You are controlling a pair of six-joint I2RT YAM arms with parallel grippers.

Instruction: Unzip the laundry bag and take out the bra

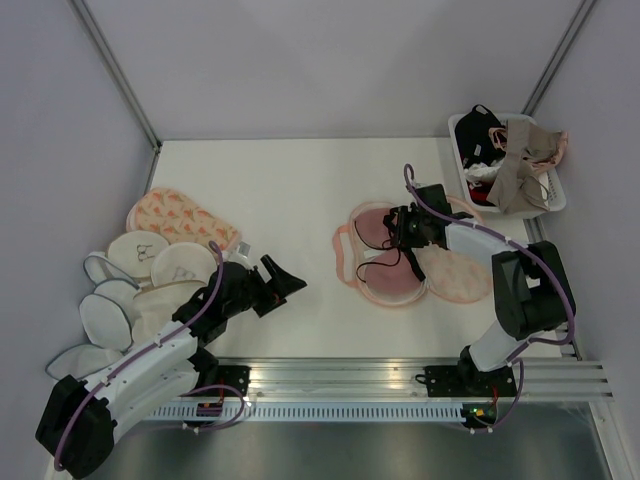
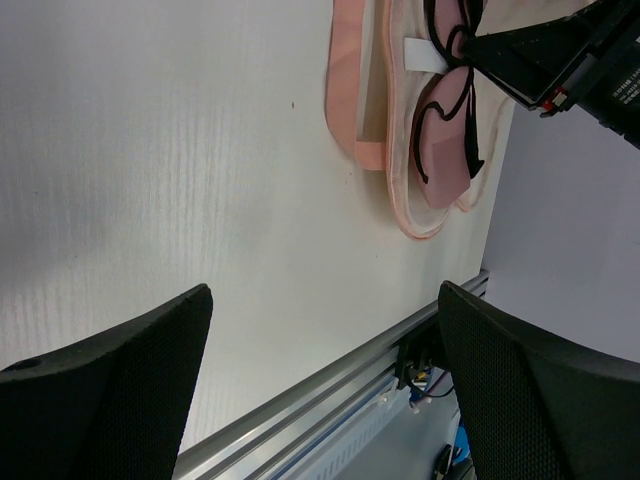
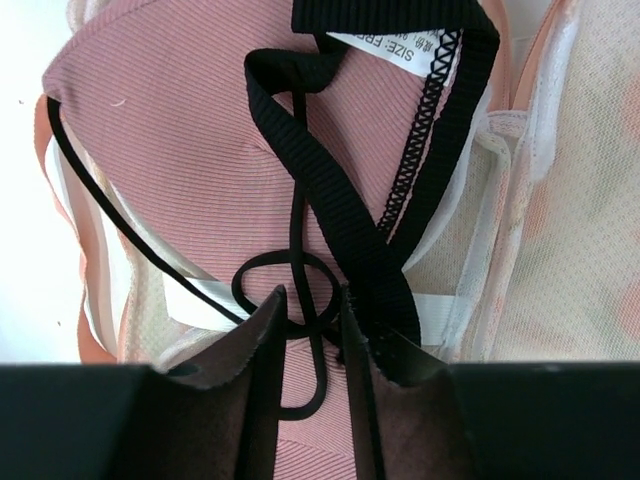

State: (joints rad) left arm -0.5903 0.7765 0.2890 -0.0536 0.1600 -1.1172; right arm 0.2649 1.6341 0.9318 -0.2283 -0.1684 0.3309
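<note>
The laundry bag (image 1: pixel 460 275) lies open right of centre, peach with pink trim. The pink bra (image 1: pixel 385 250) with black straps lies in its open half. My right gripper (image 1: pixel 400 228) is down on the bra's middle. In the right wrist view the gripper (image 3: pixel 312 295) is nearly closed, with a thin black strap and a fold of pink bra (image 3: pixel 180 120) between the fingers, and the bag's mesh lining (image 3: pixel 570 250) beside them. My left gripper (image 1: pixel 288 280) is open and empty over bare table. Its wrist view (image 2: pixel 325 295) shows the bag (image 2: pixel 350 100) and bra (image 2: pixel 445 140) farther off.
A white basket (image 1: pixel 555 195) at the back right holds a beige bra and a black garment. Several white mesh pouches (image 1: pixel 130 290) and another peach printed pouch (image 1: pixel 180 218) lie at the left. A metal rail (image 1: pixel 400 375) runs along the near edge.
</note>
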